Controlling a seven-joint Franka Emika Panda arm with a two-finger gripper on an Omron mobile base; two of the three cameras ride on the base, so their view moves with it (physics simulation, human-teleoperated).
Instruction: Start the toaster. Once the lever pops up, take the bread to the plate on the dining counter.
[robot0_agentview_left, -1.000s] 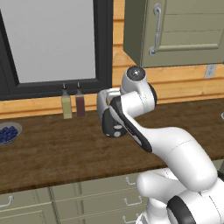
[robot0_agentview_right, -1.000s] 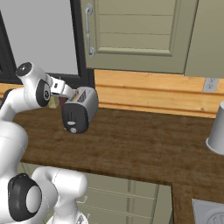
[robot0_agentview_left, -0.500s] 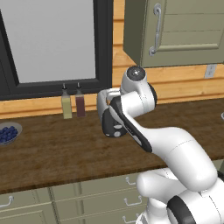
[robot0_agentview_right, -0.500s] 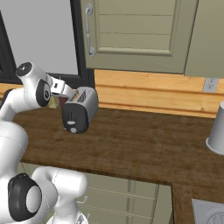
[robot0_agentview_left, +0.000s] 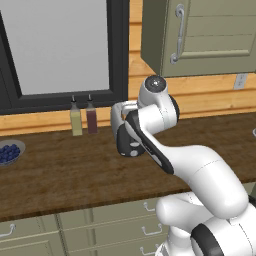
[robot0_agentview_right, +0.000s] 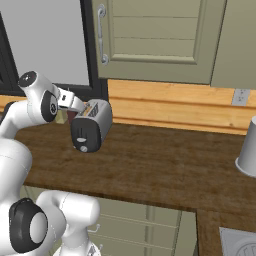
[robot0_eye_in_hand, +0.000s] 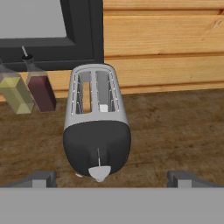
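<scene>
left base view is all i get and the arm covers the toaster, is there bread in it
observer: yes, the hand view shows bread standing in one slot of the toaster, the slot nearer the bottles.
operator: where's the lever
observer: the lever sits at the low end of its track on the black front.
operator: fingers on it
observer: no, the fingers are spread wide, one on each side of the toaster's front, apart from it.
</scene>
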